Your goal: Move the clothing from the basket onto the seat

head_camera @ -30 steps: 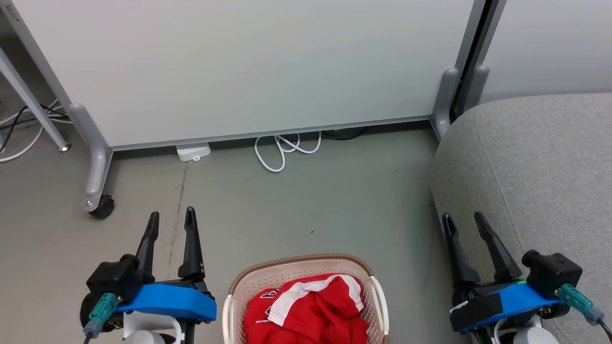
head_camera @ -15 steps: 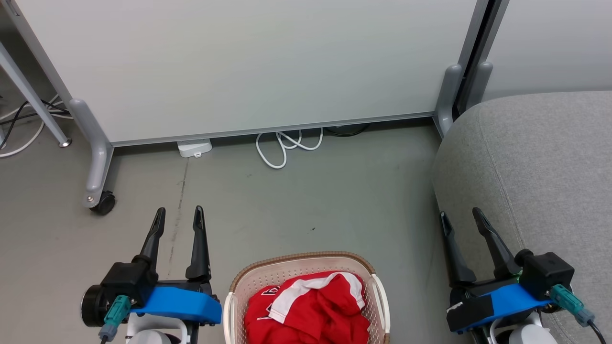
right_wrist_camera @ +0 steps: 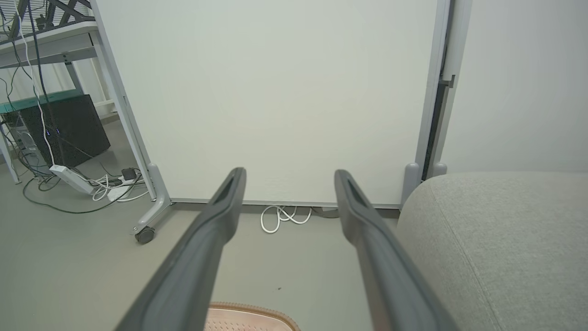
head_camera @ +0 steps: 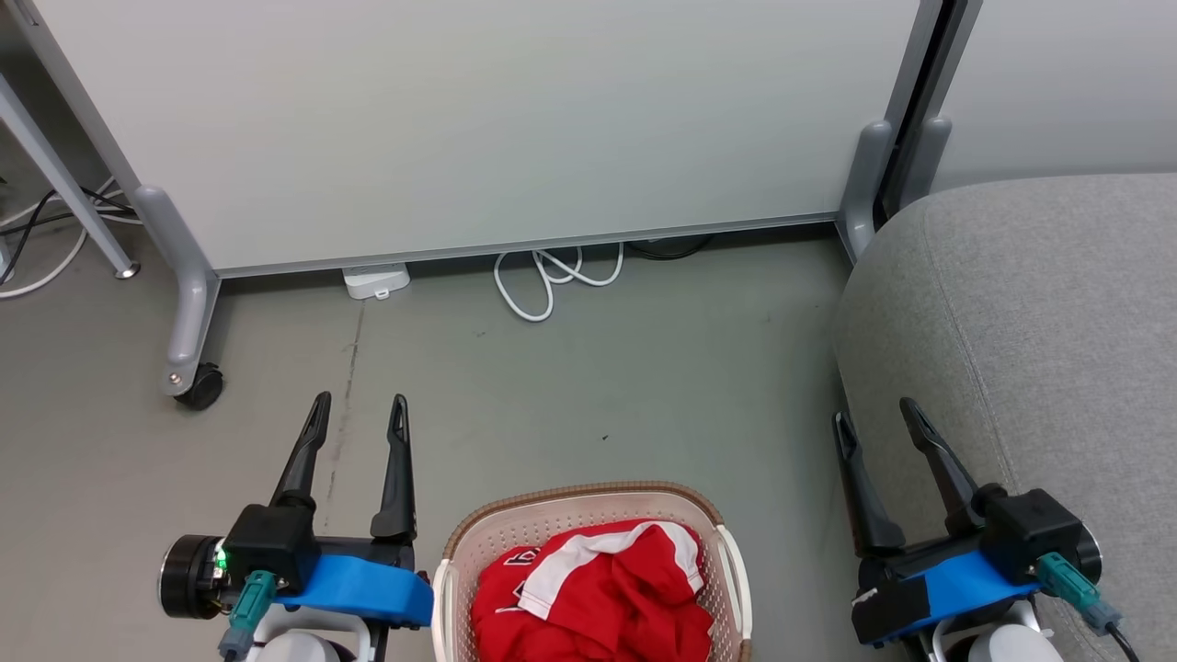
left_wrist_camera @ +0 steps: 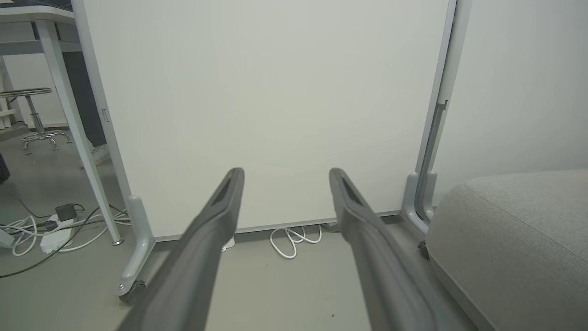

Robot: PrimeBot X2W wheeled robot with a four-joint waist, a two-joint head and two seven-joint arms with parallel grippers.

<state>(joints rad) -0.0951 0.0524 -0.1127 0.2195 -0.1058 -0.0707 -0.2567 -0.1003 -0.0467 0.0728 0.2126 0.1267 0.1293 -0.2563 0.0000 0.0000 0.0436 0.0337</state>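
Jaws on left gripper (head_camera: 359, 399) and right gripper (head_camera: 872, 411) are spread and empty; jersey (head_camera: 598, 588), lower centre, should be pinched at its raised fold.

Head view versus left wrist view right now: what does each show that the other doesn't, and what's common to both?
Head view, not left wrist: the jersey crumpled in the basket between the arms, and the right pincer, open, by the edge of the seat. Left wrist, not head: a stool and a power strip past the left edge of the panel. Both: the left pincer, open and empty, the white panel, the coiled white cable at its foot, and the seat.
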